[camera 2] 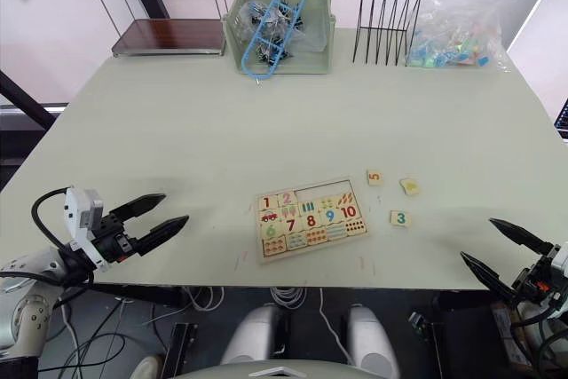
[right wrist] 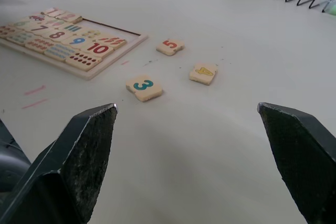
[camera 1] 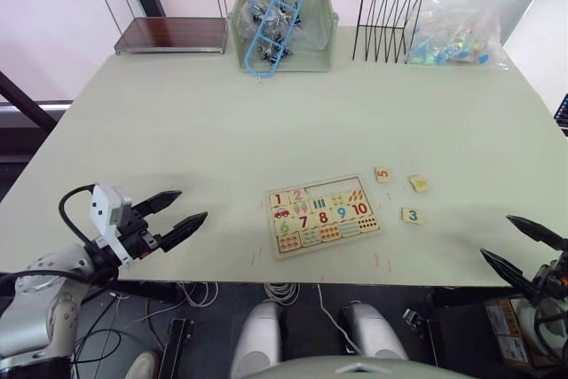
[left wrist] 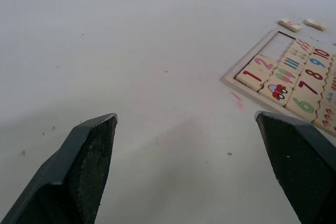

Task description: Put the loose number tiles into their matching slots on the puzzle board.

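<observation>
Both end effectors are spread wide and hold nothing. Left end effector (camera 1: 177, 213) hovers over the near left tabletop (camera 1: 222, 122), well left of the puzzle board (camera 1: 323, 216). Right end effector (camera 1: 522, 244) hangs at the near right edge. Tiles 1 and 2 sit in the board's far row. Three loose tiles lie right of the board: 5 (camera 1: 382, 175), 3 (camera 1: 412, 216), and a yellow-printed tile (camera 1: 419, 184).

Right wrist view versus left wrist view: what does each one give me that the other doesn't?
Right wrist alone: the 3 tile loose on the table, and the digit on the 5 tile. Both wrists: tiles 1 and 2 seated, with bare slots beside them. Both show the puzzle board, the yellow-marked tile, and open grippers: right, left.
</observation>
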`<action>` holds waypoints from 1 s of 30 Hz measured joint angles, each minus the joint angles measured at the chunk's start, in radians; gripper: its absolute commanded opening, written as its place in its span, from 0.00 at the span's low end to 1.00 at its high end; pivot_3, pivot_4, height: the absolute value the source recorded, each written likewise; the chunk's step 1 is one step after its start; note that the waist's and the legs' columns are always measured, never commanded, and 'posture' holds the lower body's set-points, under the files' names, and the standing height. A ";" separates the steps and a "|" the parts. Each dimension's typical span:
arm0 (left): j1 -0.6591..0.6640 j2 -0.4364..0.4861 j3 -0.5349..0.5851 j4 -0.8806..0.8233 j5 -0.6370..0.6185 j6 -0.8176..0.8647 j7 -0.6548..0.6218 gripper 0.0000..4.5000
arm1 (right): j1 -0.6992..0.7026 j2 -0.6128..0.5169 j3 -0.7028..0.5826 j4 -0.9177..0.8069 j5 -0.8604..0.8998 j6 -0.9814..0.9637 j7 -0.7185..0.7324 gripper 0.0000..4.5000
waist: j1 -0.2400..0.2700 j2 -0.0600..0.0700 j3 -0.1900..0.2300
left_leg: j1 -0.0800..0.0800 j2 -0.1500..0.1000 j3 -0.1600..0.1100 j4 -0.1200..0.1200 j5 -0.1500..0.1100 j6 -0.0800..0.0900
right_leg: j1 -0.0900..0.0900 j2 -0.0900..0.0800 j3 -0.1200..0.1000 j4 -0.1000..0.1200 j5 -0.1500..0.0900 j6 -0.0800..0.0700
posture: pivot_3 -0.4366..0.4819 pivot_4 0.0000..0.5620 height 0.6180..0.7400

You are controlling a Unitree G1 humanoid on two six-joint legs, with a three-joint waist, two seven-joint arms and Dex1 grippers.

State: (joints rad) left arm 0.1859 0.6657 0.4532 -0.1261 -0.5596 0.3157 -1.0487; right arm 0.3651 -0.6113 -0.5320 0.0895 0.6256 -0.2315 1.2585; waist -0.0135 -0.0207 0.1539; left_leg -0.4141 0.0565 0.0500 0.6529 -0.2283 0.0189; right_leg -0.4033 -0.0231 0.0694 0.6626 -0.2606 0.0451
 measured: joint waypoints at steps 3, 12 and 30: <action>-0.001 0.000 -0.009 0.013 0.006 -0.017 -0.005 0.99 | -0.003 0.000 0.000 0.008 0.000 -0.009 0.000 1.00 | 0.000 0.000 0.000 | 0.000 0.000 0.000 0.000 0.000 0.000 | 0.000 0.000 0.000 0.000 0.000 0.000 | 0.48 0.27 1.00; -0.056 -0.003 -0.050 0.092 0.025 -0.084 -0.037 0.99 | -0.016 -0.007 -0.008 0.024 0.000 -0.014 0.001 1.00 | 0.000 0.000 0.000 | 0.000 0.000 0.000 0.000 0.000 0.000 | 0.000 0.000 0.000 0.000 0.000 0.000 | 0.48 0.27 1.00; -0.172 0.057 -0.140 0.224 0.092 -0.209 -0.150 0.99 | -0.066 -0.011 -0.002 0.020 0.002 0.003 0.027 1.00 | 0.000 0.000 0.000 | 0.000 -0.001 0.002 0.000 0.000 0.000 | 0.000 0.001 0.000 0.000 0.000 0.000 | 0.48 0.27 1.00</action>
State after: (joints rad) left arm 0.0136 0.7227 0.3132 0.0983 -0.4677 0.1066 -1.1988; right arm 0.2989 -0.6223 -0.5336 0.1098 0.6274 -0.2287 1.2850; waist -0.0132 -0.0206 0.1539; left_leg -0.4142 0.0559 0.0521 0.6529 -0.2283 0.0189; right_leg -0.4032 -0.0217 0.0692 0.6629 -0.2604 0.0451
